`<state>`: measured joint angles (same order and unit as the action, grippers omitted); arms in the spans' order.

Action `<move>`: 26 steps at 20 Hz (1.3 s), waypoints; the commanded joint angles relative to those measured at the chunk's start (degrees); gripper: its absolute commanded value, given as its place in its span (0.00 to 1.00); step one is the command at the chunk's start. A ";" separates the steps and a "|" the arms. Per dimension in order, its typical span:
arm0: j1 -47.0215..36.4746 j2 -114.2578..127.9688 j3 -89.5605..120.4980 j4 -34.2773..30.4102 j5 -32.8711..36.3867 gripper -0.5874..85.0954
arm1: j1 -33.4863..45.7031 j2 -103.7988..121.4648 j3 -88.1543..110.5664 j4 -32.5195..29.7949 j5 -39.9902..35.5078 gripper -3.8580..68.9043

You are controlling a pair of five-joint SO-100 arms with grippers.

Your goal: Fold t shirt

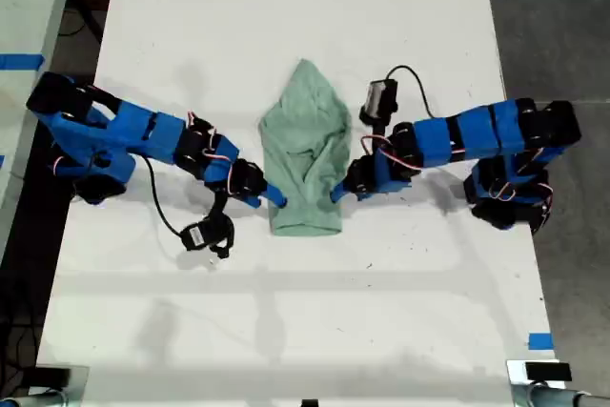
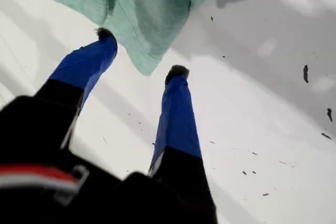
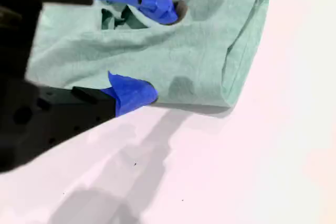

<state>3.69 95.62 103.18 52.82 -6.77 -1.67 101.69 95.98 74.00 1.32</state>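
Garment: the small pale mint-green fabric t shirt (image 1: 307, 154) lies in the middle of the white tabletop (image 1: 429, 312), bundled and creased. It narrows to a point at the far end and is squared off at the near end in the exterior view.
Arms: two blue robot arms reach in, one from the exterior view's left (image 1: 143, 135) and one from its right (image 1: 467, 135). Their tips meet the shirt's lower edges on either side. I can't say from here which of them is first.
My first gripper (image 2: 142, 52): jaws spread wide, both tips just at a loose corner of the cloth, nothing pinched between them.
My second gripper (image 3: 163, 52): jaws also apart, one finger over the top of the fabric and the other at its near edge. It straddles the cloth without clamping it.
Done so far: the shirt looks gathered lengthways into a narrow strip, its sides apparently turned in, though rumpled rather than flat.
Left to do: probably a crosswise fold, end over end, and some smoothing. Neither claw has a hold yet, so that step hasn't begun.
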 commanded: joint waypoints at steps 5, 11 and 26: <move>4.13 -17.40 -15.38 -0.97 -2.64 0.16 | -2.37 -7.12 -14.33 2.11 -2.20 0.35; 4.75 -21.36 -19.42 0.53 -1.67 0.01 | -3.43 -9.84 -13.62 0.97 -1.14 0.35; 6.50 -18.63 -20.30 1.32 -1.58 0.01 | -6.77 -30.32 -22.41 -0.26 2.64 0.04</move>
<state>8.26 73.30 86.40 53.79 -8.70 -5.89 71.63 76.20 71.54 2.29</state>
